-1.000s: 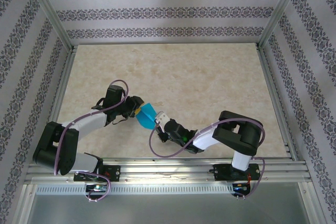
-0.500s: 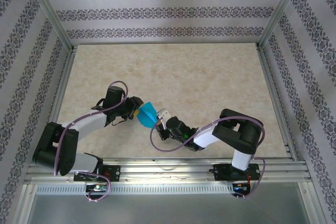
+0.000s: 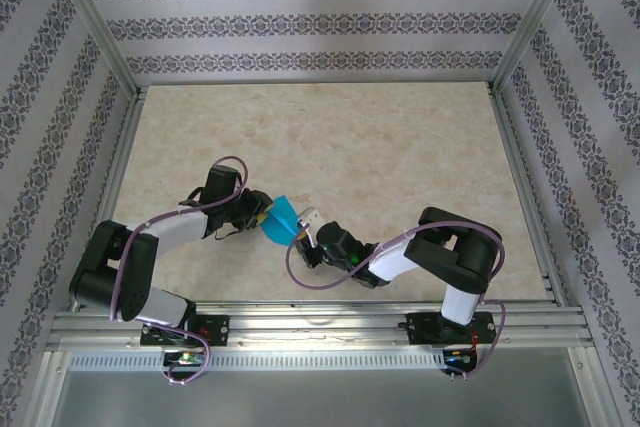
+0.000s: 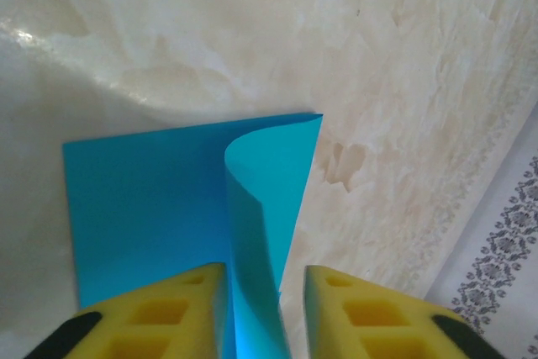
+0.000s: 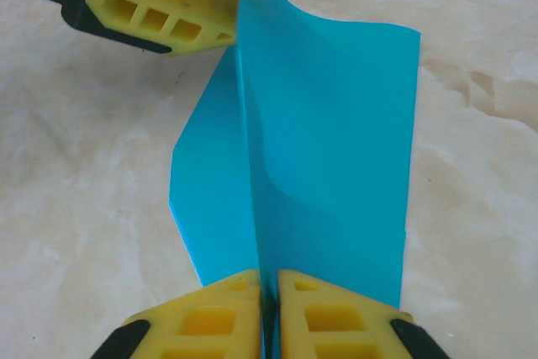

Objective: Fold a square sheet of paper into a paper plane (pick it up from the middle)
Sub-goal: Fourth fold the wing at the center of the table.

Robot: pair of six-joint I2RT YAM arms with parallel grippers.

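Observation:
The teal-blue square sheet of paper (image 3: pixel 282 217) lies near the table's front centre, bent up along its middle into a standing ridge. In the right wrist view the sheet (image 5: pixel 336 140) fans out flat on both sides. My right gripper (image 5: pixel 269 300) is shut on the near end of the ridge. The left gripper's yellow fingers (image 5: pixel 160 2) straddle the far end. In the left wrist view the curled ridge (image 4: pixel 256 233) stands between the left gripper's (image 4: pixel 265 292) jaws. It lies against the left finger, with a gap to the right one. From above, the left gripper (image 3: pixel 262 215) and right gripper (image 3: pixel 303 230) meet at the sheet.
The beige marbled tabletop (image 3: pixel 330 147) stretches wide behind the paper. Aluminium rails (image 3: pixel 320 322) run along the front edge, and patterned walls (image 3: pixel 310 22) enclose the back and sides. Both arms' cables loop close to the table near the paper.
The left arm's elbow has swung rightwards and its jaws have narrowed around the ridge. The right gripper turned slightly in place, still pinching the paper. The sheet has barely shifted.

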